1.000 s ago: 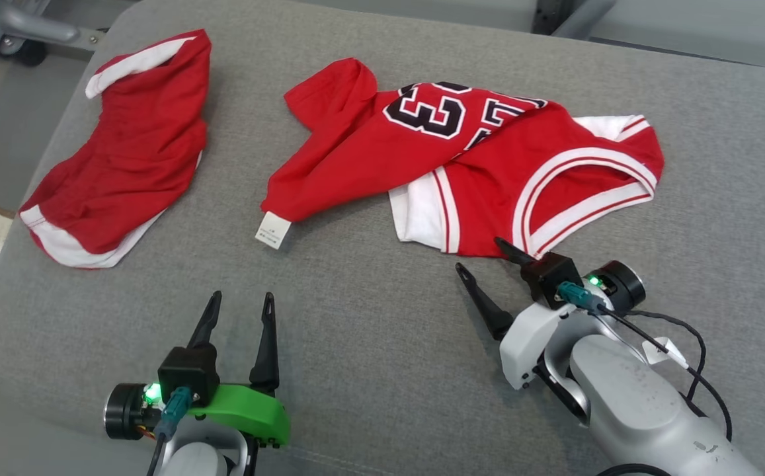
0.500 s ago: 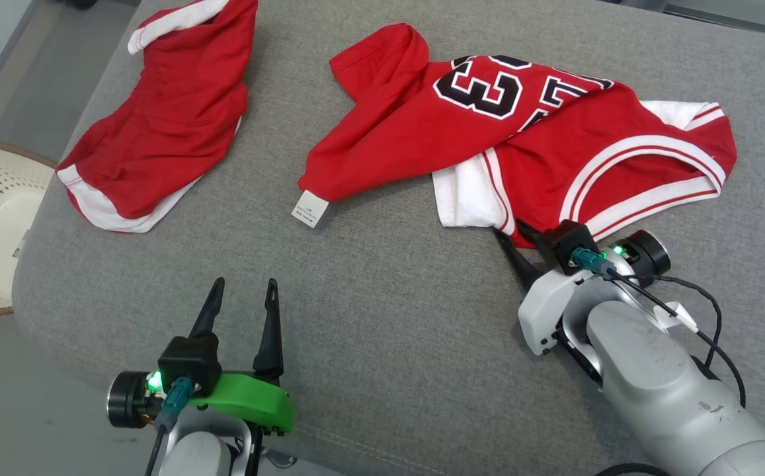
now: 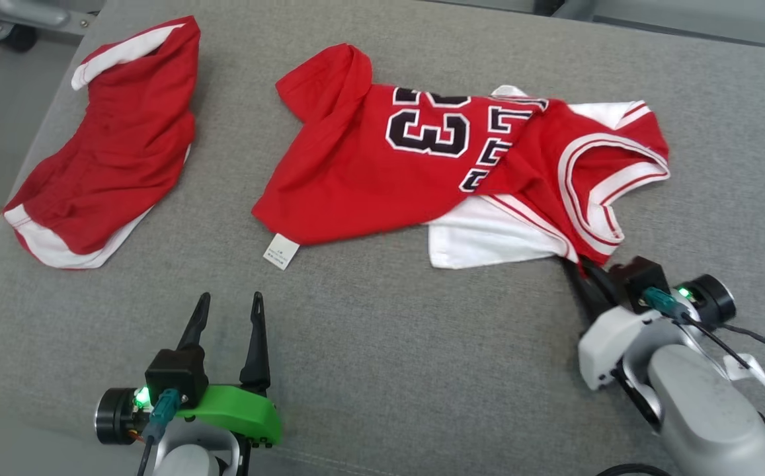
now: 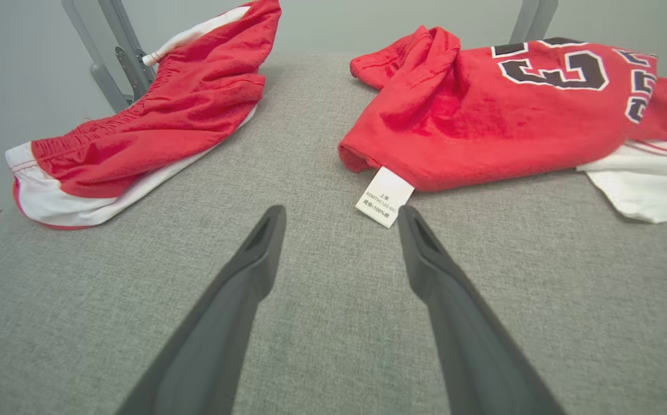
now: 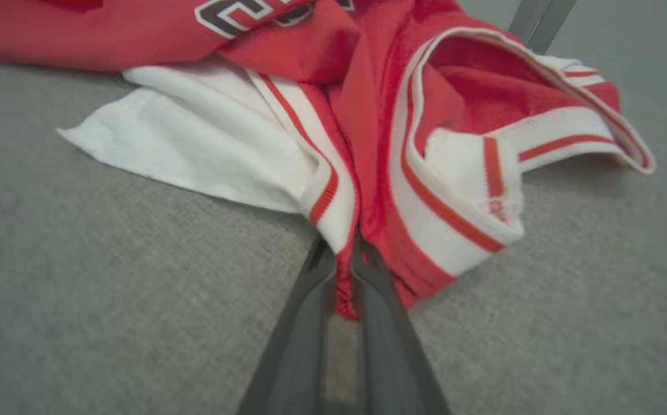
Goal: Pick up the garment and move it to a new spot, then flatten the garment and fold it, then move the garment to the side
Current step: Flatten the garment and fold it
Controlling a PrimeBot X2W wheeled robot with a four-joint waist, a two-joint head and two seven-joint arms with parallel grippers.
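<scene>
Jersey point(image 3: 356, 172) shoulder pinched in right hand point(image 3: 582, 268), left hand point(image 3: 230, 297) wide open, empty, red shorts point(image 3: 114, 158) well apart

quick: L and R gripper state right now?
Left gripper: open, holding nothing.
Right gripper: shut on the near edge of the red jersey.

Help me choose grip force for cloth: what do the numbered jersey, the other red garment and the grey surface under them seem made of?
Jersey: soft matte knit, possibly cotton or a blend; it drapes in loose folds, with striped trim that looks ribbed. Other red garment: similar matte knit, gathered along one edge as if elasticated. Grey surface: coarse woven upholstery, matte, apparently padded, given its rounded edge.
</scene>
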